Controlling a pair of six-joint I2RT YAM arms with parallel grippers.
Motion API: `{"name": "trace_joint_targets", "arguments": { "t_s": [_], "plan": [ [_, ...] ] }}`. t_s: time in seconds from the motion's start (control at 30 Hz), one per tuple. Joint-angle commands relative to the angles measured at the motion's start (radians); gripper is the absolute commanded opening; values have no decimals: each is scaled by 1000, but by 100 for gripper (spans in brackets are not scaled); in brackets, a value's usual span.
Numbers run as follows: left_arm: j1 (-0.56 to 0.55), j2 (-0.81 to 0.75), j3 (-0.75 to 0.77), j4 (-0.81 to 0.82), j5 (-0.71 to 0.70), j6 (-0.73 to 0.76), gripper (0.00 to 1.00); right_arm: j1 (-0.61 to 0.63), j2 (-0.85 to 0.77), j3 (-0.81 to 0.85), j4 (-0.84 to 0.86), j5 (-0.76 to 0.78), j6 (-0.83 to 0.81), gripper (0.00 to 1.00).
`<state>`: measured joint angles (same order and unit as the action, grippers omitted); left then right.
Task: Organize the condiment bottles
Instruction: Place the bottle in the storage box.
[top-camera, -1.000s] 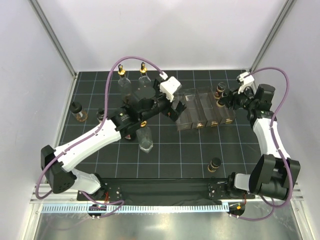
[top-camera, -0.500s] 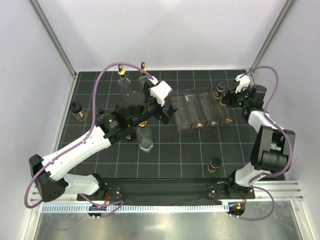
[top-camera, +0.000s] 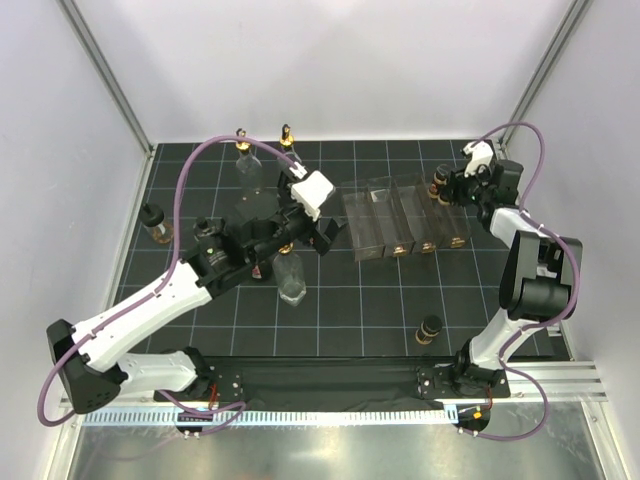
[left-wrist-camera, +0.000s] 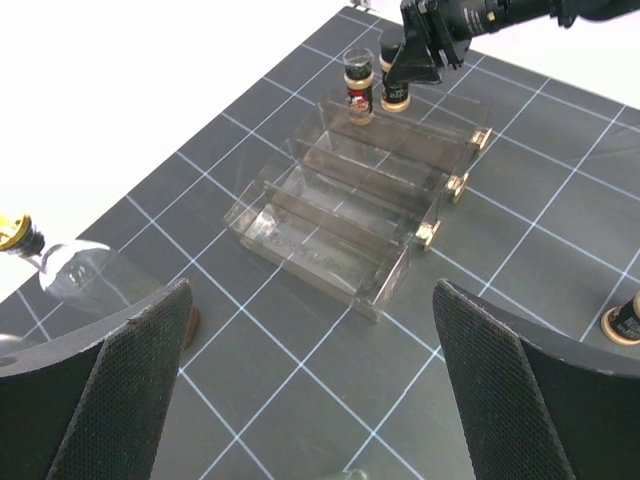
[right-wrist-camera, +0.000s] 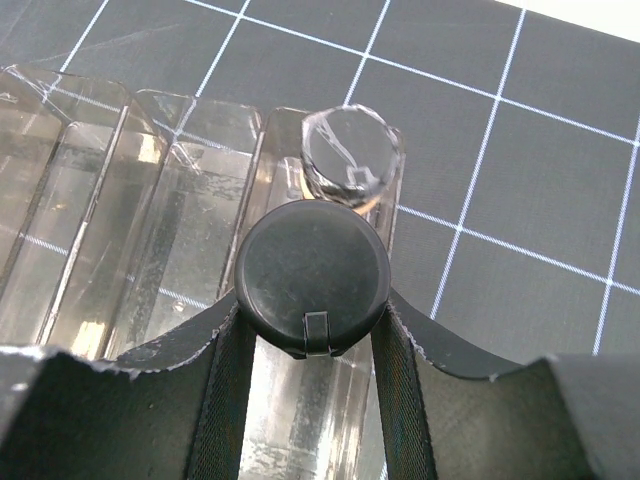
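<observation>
Where the clear rack (right-wrist-camera: 120, 200) reaches toward the far right corner of the surface (top-camera: 380, 300), we see a small black-capped bottle (right-wrist-camera: 312, 277) clenched in the right pincer (right-wrist-camera: 312, 305), its padded fingers (right-wrist-camera: 228, 385) pressing on either side of it. The bottle is upright over the far end of the rack's right-hand channel. Whether its base touches the channel floor we cannot tell. Just beyond it, toward the far edge, a clear-capped bottle (right-wrist-camera: 352, 155) stands at that same channel end, close beside the first; we cannot tell if they touch.

Farther out, a tall gold-topped bottle (top-camera: 245, 168) stands near the far edge, left of centre, with a twin bottle (top-camera: 288, 138) beside it. A third tall bottle (top-camera: 291, 278) stands near the middle of the surface, close to the left arm. One small dark bottle (top-camera: 153, 222) sits by the left edge, and another dark bottle (top-camera: 430, 328) sits toward the near edge, right of centre.

We find the left pincer (left-wrist-camera: 305, 390) released, its jaws spread wide and carrying nothing, hanging over the middle of the surface near the rack's left side.
</observation>
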<state>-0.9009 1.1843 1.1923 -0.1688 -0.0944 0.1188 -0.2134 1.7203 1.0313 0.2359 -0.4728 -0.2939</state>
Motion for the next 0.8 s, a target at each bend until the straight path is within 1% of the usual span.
{"name": "trace_joint_targets", "arguments": {
  "t_s": [0.0, 0.2, 0.37, 0.53, 0.6, 0.73, 0.77],
  "plan": [
    [5, -34, -17, 31, -24, 25, 100, 12, 2, 67, -4, 29, -42, 9],
    [7, -49, -30, 31, -31, 32, 100, 29, -1, 78, -81, 46, -108, 12],
    [7, -60, -36, 32, -34, 35, 100, 34, -5, 81, -138, 56, -123, 16],
    [7, -58, -37, 34, -30, 33, 100, 34, -1, 95, -165, 56, -117, 21],
    [7, -57, -39, 34, -33, 33, 100, 34, 10, 114, -205, 53, -100, 22],
    [8, -60, -40, 35, -34, 35, 100, 34, 22, 136, -230, 56, -80, 23],
    [7, -60, -40, 35, -34, 33, 99, 34, 22, 138, -265, 57, -80, 23]
  ]
}}
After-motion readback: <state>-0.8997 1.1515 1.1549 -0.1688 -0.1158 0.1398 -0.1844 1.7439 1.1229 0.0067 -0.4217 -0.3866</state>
